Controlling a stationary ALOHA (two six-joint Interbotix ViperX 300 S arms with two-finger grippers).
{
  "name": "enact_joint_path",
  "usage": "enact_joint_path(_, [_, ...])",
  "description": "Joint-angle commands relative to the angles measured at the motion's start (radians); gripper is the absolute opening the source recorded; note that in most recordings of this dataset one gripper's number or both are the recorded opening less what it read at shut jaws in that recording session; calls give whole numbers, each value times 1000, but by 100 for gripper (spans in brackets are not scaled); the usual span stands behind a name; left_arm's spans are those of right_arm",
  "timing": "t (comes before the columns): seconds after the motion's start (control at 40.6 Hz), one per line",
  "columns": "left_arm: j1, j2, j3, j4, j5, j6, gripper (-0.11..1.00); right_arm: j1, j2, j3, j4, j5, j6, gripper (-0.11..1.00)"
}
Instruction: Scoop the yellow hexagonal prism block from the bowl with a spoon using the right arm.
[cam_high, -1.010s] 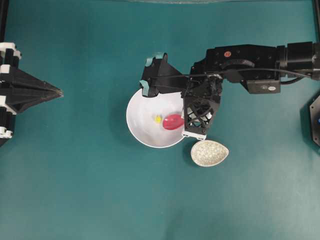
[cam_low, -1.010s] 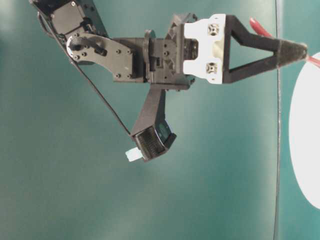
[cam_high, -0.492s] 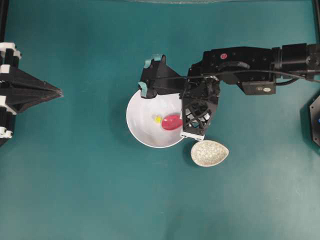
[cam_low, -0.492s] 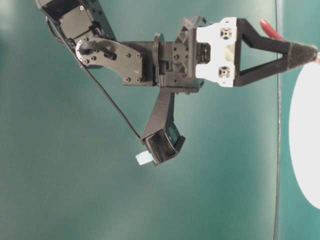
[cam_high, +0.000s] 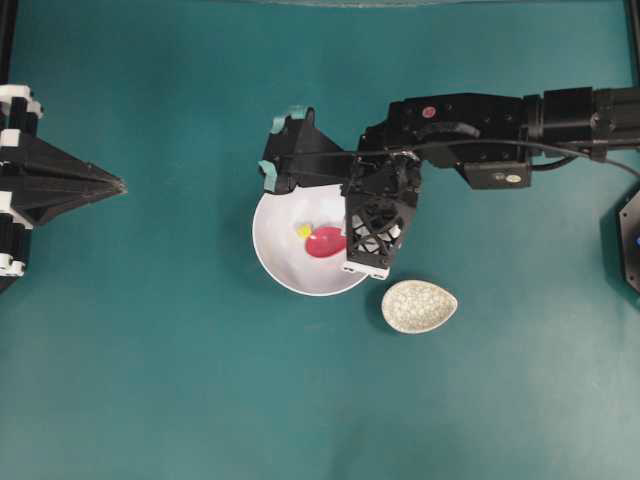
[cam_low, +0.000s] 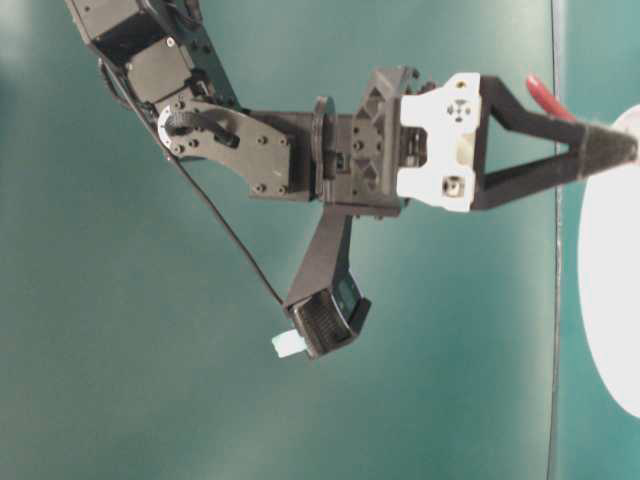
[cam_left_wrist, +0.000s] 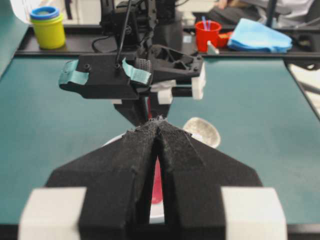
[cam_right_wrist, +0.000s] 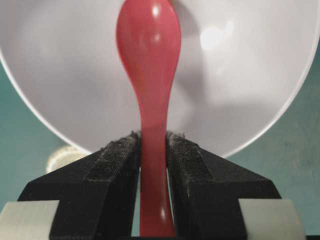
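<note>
Over the teal table (cam_high: 180, 380), the white bowl (cam_high: 280, 270) sits centrally; the right gripper (cam_right_wrist: 152, 145) clamps the spoon (cam_right_wrist: 150, 75) handle, scoop inside the bowl touching the yellow block (cam_high: 303, 230). Far left, the left gripper (cam_left_wrist: 157, 125) rests closed, holding nothing.

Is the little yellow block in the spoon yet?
Not yet. The yellow block lies on the bowl's white bottom, just beside the tip of the spoon held by the right hand.

A teal table (cam_high: 180, 380) carries everything. The white bowl (cam_high: 275, 262) rests on it near the middle. A small speckled egg-shaped dish (cam_high: 419, 306) lies just right of the bowl, slightly nearer.
</note>
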Motion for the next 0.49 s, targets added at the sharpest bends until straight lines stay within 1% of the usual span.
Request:
enact_joint_path(0.0, [0, 9, -28, 3, -5, 2, 0, -9, -18, -31, 3, -17, 0, 24])
enact_joint_path(0.468, [0, 8, -28, 3, -5, 2, 0, -31, -18, -34, 3, -92, 0, 24])
